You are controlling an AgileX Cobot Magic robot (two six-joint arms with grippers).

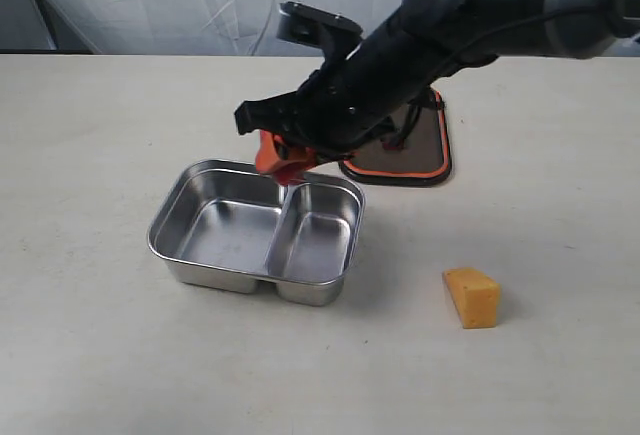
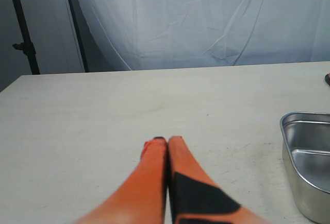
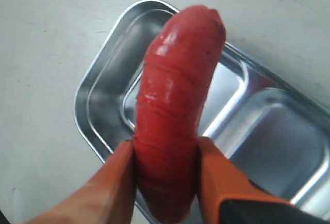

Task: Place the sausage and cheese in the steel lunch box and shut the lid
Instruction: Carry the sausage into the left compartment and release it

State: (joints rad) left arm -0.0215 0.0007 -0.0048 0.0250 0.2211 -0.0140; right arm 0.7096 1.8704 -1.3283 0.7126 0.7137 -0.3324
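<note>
- The sausage (image 3: 175, 110) is pinched crosswise between the two orange fingers (image 3: 118, 183) of the right gripper (image 3: 166, 152). Most of its length projects past the fingertips.
- The steel lunch box (image 3: 98, 80) lies directly below the right gripper. In the exterior view the gripper hangs above the box's far rim, close to the divider (image 1: 281, 223). Which compartment it lines up with cannot be determined.
- Both compartments appear empty.
- The left gripper (image 2: 167, 141) is pressed together, holds nothing, and sits well above the table (image 2: 103, 110). The box lies off to one side of it, apart.
- The cheese (image 1: 472, 297) rests on the table, well apart from both grippers, on the box's side away from the left gripper.
- The lid (image 1: 420, 140) lies flat on the table beyond the right gripper, partly hidden by the arm.
- Step in hand (judgement): placing the sausage, the first of three steps.
- Next move (judgement): shift the right gripper clear of the rim and divider, lower it into one compartment, then spread the fingers. If released over the divider, the sausage may bridge it and obstruct the lid.
</note>
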